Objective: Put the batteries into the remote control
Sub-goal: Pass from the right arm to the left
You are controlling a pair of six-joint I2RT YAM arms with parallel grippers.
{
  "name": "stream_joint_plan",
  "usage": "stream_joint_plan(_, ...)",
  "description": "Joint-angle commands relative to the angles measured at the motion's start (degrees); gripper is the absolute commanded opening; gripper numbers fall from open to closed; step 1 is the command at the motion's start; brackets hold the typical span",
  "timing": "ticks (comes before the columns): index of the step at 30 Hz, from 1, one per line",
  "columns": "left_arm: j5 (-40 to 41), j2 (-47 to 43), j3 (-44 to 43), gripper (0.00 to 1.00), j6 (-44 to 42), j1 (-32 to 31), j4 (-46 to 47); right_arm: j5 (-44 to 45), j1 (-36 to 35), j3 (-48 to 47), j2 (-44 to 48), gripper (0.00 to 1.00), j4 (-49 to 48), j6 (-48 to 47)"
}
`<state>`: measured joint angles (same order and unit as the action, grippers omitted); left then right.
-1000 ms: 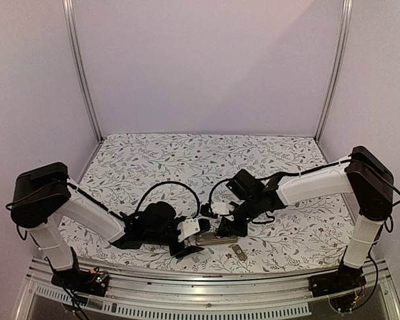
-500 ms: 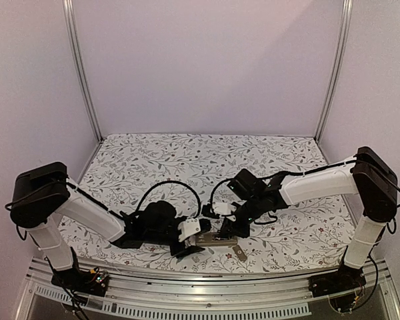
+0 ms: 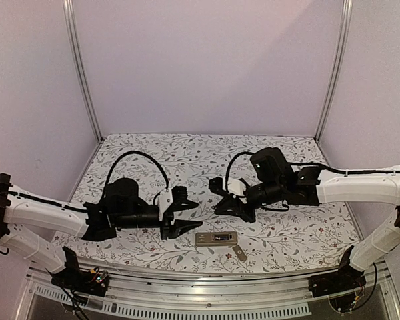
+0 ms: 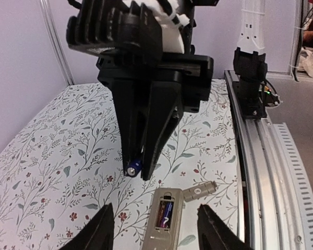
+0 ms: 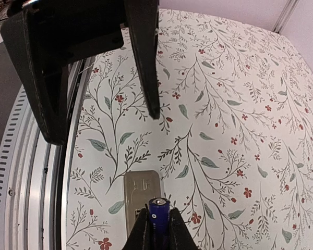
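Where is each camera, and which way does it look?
Top: high behind the robot, looking down at the table; left arm and right arm show.
Left wrist: on the left tool, facing the right tool and remote.
Right wrist: on the right tool, which pinches a battery, facing the left tool.
All three share the remote.

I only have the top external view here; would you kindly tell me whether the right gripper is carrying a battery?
Observer: Yes. The right wrist view shows the right gripper shut on a blue-ended battery, held end-on above the table.
Operator: Thank you. Is anything loaded in the remote yet?
Observer: The left wrist view shows a second battery lying in the open recess of the remote control.
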<state>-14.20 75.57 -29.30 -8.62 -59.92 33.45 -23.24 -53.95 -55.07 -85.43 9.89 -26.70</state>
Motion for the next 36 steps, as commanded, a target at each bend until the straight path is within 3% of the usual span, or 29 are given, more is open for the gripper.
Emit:
stream_joint_plan(1, -2.47, -0.34, -1.13, 0.54, -2.39, -0.07, -2.74, -1.42, -0.90, 0.00, 2.20, 0.00, -3.45, -2.86)
stream_joint_plan(6, 1.94, 1.82, -5.24, 0.37, -0.57, -0.09, -2.84, -0.03, -2.57, -0.65, 3.88, 0.00, -4.19, -4.59)
stream_joint_plan(13, -1.57, 3.51, -6.05, 0.43, 1.48, -0.48, -2.86, 3.20, -4.20, -0.69, 4.30, 0.00, -3.59, -5.76)
stream_joint_plan(16, -1.28, 4.91, -8.40, 0.41, 2.20, -0.70, -5.58, 3.62, -4.48, -0.90, 4.30, 0.00, -3.47, -6.21)
stream_joint_plan(22, -1.61, 5.55, -9.18, 0.25, 2.38, -0.98, -5.93, 4.21, -4.82, -0.87, 4.48, 0.00, -3.09, -6.70)
stream_joint_plan(29, -1.70, 5.70, -9.20, 0.00, 2.21, -1.01, -5.96, 4.67, -4.84, -0.79, 4.60, 0.00, -2.59, -7.04)
stream_joint_plan(32, -1.07, 5.99, -9.64, 0.00, 2.10, -1.12, -6.34, 4.81, -4.84, -0.96, 4.79, 0.00, -2.64, -6.79)
stream_joint_plan(34, 0.32, 5.83, -9.12, 0.00, 2.07, -1.09, -5.48, 4.89, -4.84, -1.13, 4.83, 0.09, -2.33, -6.01)
stream_joint_plan(36, 1.56, 5.52, -8.12, 0.00, 2.11, -1.09, -3.92, 4.96, -4.84, -1.54, 4.82, 0.28, -1.53, -5.25)
